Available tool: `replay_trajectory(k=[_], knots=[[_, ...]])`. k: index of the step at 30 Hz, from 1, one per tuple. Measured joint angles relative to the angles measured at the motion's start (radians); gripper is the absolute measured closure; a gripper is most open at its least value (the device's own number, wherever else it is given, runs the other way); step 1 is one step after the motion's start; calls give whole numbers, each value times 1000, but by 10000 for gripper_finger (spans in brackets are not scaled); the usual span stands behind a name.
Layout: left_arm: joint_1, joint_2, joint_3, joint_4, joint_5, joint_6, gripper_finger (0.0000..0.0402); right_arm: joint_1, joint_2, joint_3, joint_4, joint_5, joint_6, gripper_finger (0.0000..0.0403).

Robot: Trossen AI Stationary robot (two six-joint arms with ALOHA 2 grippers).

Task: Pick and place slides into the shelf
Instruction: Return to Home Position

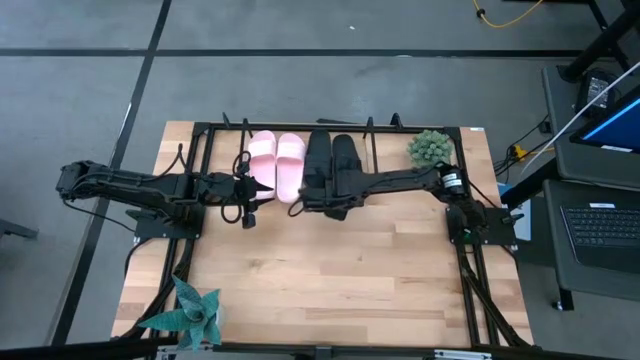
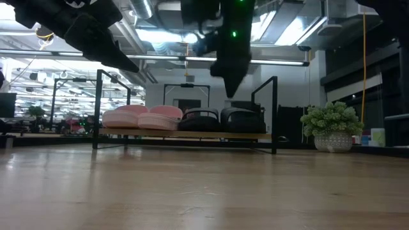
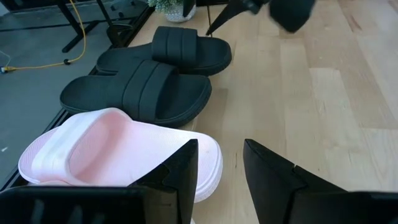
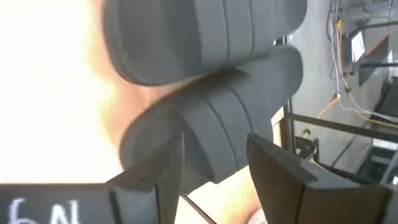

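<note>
Left end effector [image 1: 256, 190]: parted, empty.
Right end effector [image 1: 305, 203]: parted, empty, by black slides [image 1: 331, 165].
Shelf [image 2: 255, 135]: you see pink slides [image 1: 277, 163] alongside.

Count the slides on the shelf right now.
4, all in one row on the shelf: two pink slides side by side, then two black slides beside them, toward the potted plant. None seems hidden.

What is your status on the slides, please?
Left gripper, right gripper: jaws open, empty. Pink slides and black slides on the shelf. Nothing in the way.
</note>
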Motion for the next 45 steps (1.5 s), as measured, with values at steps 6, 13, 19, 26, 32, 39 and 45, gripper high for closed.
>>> replay_trajectory(k=[6, 13, 19, 26, 32, 39, 45], knots=[[0, 0, 0, 0, 0, -1, 281, 31, 0, 96, -39, 0, 14, 245], [0, 0, 0, 13, 0, -1, 281, 83, 2, 187, -187, 0, 96, 355], [0, 0, 0, 40, 0, -16, 281, 146, 0, 209, -233, 15, 129, 388], [-11, 0, 0, 39, -1, -71, 281, 240, -6, 192, -234, 114, 181, 394], [-56, 0, 0, 81, -1, -49, 281, 302, -6, 192, -233, 129, 271, 399], [-142, 0, 0, 107, -1, -45, 281, 332, -16, 34, 45, 124, 258, 399], [-205, 0, 0, 109, -55, -43, 281, 330, -23, -99, 190, 78, 254, 398]])
